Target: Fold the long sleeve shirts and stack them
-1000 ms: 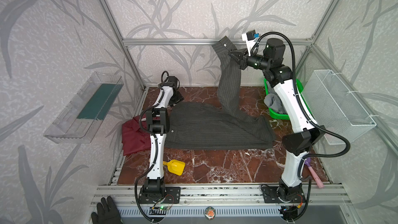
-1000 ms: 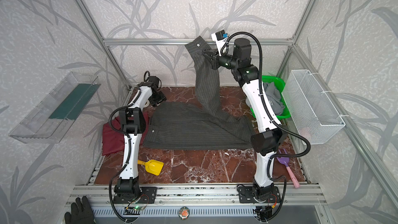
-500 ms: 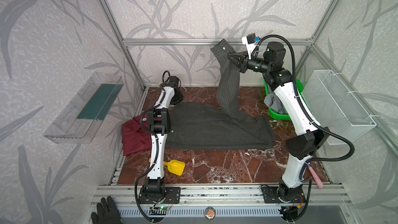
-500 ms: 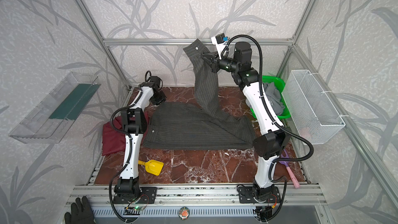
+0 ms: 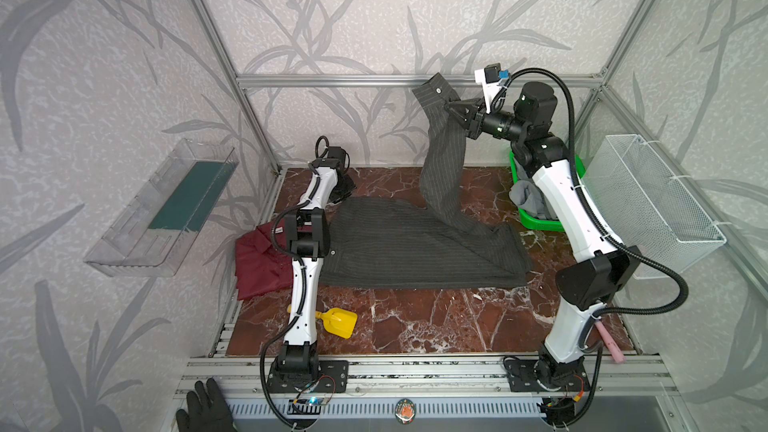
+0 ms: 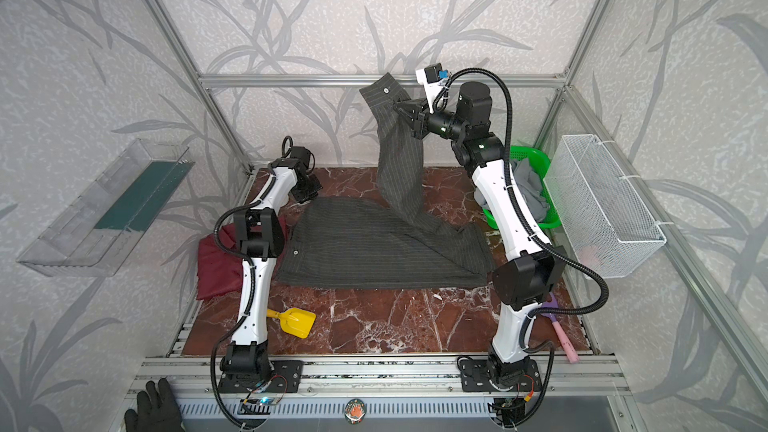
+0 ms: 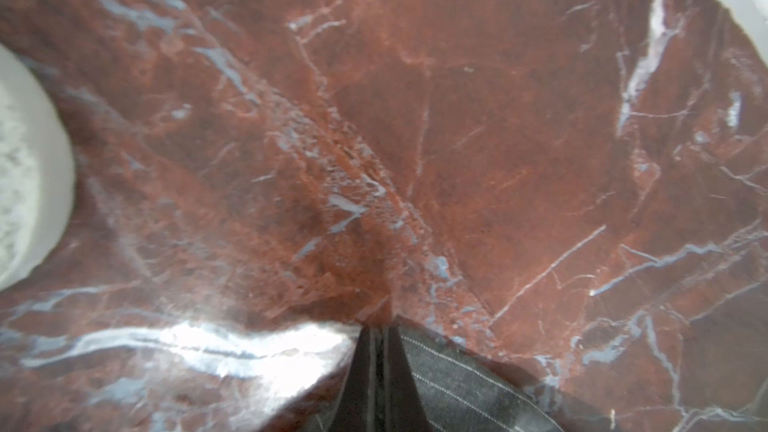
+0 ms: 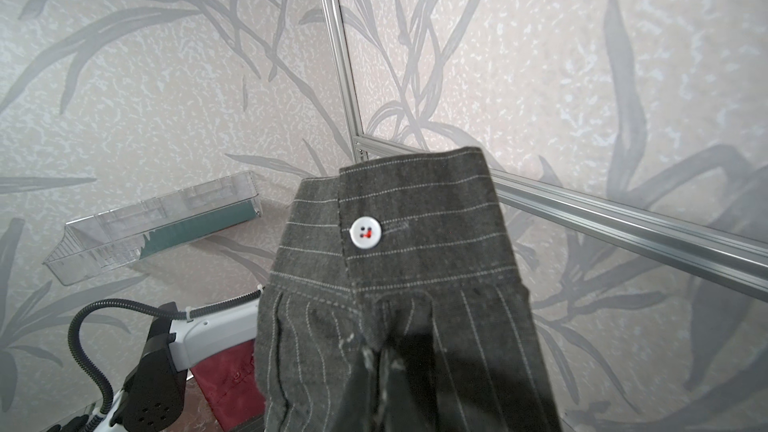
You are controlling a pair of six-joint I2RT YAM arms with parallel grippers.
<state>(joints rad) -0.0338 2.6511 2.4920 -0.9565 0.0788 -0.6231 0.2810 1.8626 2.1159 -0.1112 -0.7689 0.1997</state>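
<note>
The dark charcoal pinstriped shirt (image 5: 415, 243) lies spread on the marble table in both top views. Its sleeve (image 6: 401, 168) is lifted high above the far edge. My right gripper (image 5: 451, 108) is shut on that sleeve just below the buttoned cuff (image 8: 415, 222). My left gripper (image 5: 345, 192) is down at the shirt's far left corner, with its fingertips (image 7: 380, 338) shut on the striped edge. The maroon shirt (image 5: 257, 263) lies crumpled at the left, partly under the charcoal one. A light grey shirt (image 5: 525, 197) sits bunched in the green bin (image 5: 540, 222).
A yellow scoop (image 5: 340, 322) lies near the left arm's base. A white wire basket (image 5: 652, 201) hangs on the right wall, and a clear tray (image 5: 166, 205) on the left wall. A pink-handled tool (image 5: 609, 342) lies at the front right. A black glove (image 5: 203, 409) rests below the front rail.
The left gripper has closed at the shirt's far left corner. The right gripper has held the raised sleeve in about the same place.
</note>
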